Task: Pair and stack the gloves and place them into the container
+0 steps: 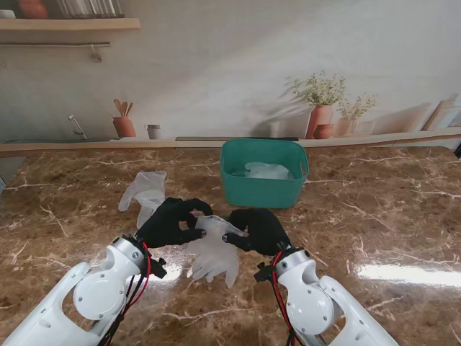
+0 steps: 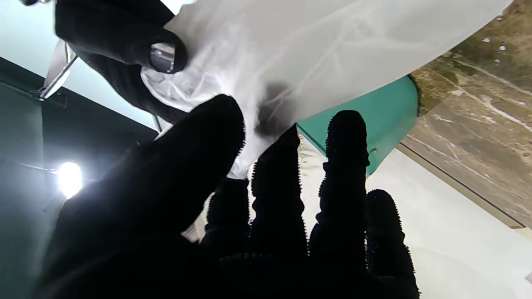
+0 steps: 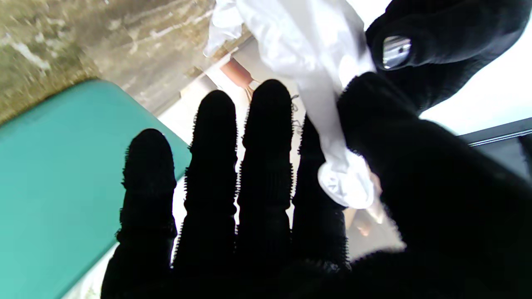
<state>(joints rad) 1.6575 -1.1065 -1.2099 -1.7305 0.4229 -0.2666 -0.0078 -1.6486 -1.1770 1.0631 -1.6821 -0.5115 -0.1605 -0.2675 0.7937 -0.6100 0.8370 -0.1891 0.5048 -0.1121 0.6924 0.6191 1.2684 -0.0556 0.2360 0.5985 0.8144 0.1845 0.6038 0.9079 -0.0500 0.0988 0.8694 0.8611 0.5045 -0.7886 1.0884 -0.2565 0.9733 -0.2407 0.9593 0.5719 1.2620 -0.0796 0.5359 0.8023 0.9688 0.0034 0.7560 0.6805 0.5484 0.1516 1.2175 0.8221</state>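
Between the 2 hands hangs a white glove [image 1: 213, 249], its cuff pinched by the left hand [image 1: 173, 222] and right hand [image 1: 258, 229], well short of the teal container [image 1: 263, 189]. Another glove [image 1: 146, 191] lies left. Next, I judge: lay it down on the table without slipping.

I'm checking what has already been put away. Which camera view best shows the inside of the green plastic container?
The stand view: it looks down into the green plastic container, where something pale and translucent lies at the bottom, probably gloves. The left wrist view catches only a corner of its outer wall; the right wrist view shows just a blurred wall, with no interior.
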